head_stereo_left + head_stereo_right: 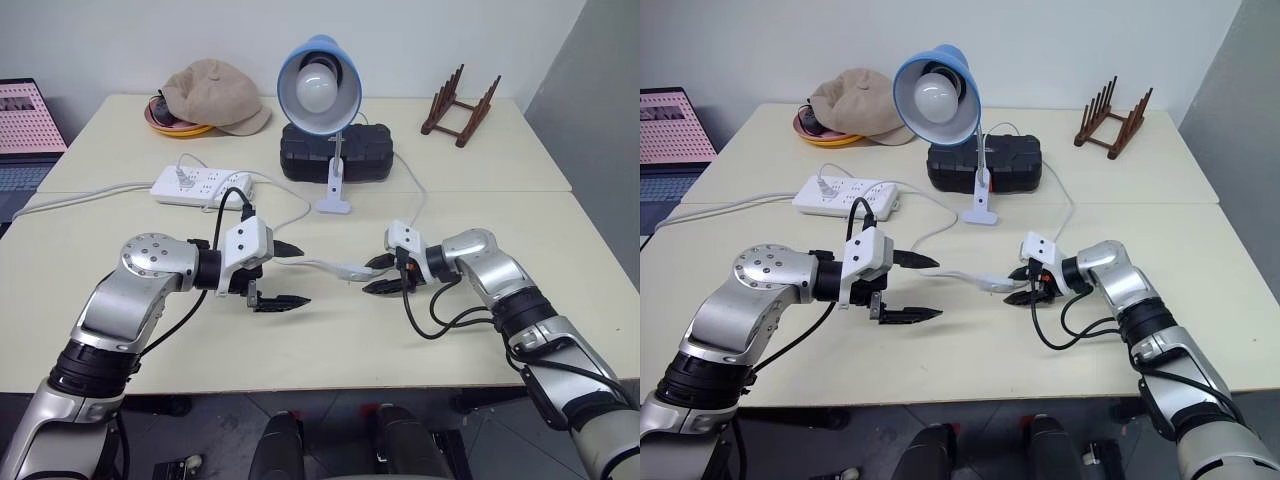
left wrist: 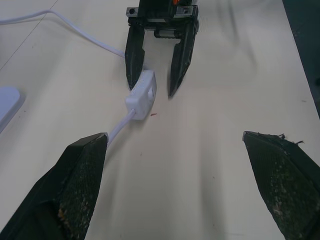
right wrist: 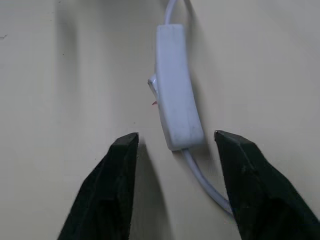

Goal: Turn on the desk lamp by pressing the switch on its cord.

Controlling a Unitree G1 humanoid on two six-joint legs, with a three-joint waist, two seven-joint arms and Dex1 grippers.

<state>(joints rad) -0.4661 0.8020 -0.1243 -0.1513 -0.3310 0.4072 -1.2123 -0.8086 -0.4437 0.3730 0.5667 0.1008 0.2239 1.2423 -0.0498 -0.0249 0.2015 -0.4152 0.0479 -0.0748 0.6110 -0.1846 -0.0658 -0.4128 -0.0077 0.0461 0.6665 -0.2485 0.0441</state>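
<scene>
Right gripper part-open astride the switch, not clamping it, left gripper spread wide nearby, lamp unlit

Lamp cord on table between hands; switch unobstructed

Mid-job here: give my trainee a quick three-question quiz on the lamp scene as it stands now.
1. True or false: the desk lamp is lit.
2. What lies between the fingers of the right claw?
3. The left claw is: A) shut on the cord, B) open, holding nothing, C) pressing the power strip.

Key: 1 false. 2 the switch, lying on the table, fingers not yet touching it. 3 B.
</scene>
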